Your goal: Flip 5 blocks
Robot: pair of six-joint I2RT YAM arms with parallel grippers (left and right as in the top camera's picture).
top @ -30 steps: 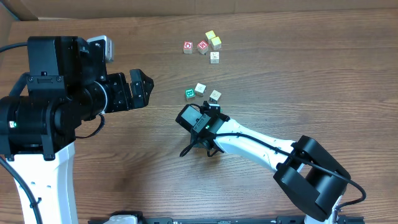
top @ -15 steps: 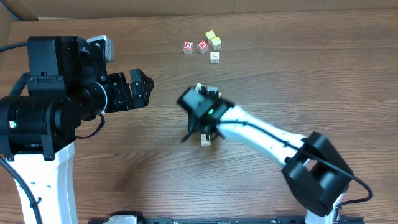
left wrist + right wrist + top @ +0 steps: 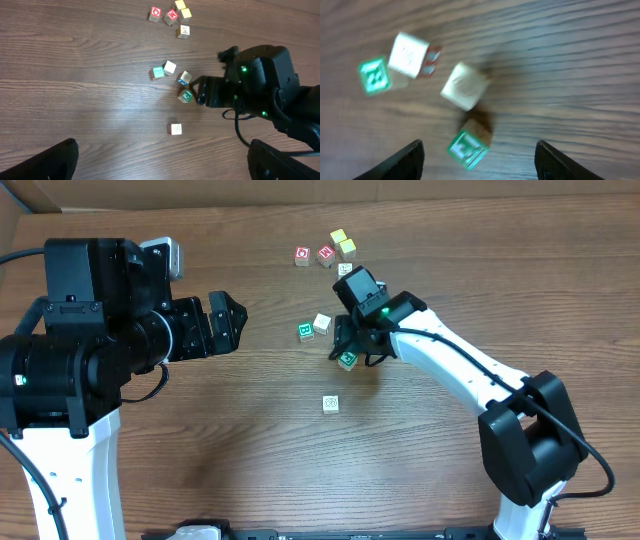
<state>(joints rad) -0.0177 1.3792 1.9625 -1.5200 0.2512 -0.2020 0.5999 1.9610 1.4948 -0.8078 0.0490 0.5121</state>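
Hovering over the mid-table cluster, your right gripper [image 3: 478,152] is spread and empty, a tilted green-printed block [image 3: 466,149] between its fingers (touching neither). You're likely between flips. Next, lower and close on the green-printed block. The left gripper [image 3: 232,323] hangs wide open at the left.

place: robot lab | signs: left arm [image 3: 90,355], right arm [image 3: 455,370], wood-grain table [image 3: 220,460]

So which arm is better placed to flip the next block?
Right. The right gripper hangs open over the green-printed block, with a pale cube right beside it. The left gripper is open too, but sits off to the side, far from every block.
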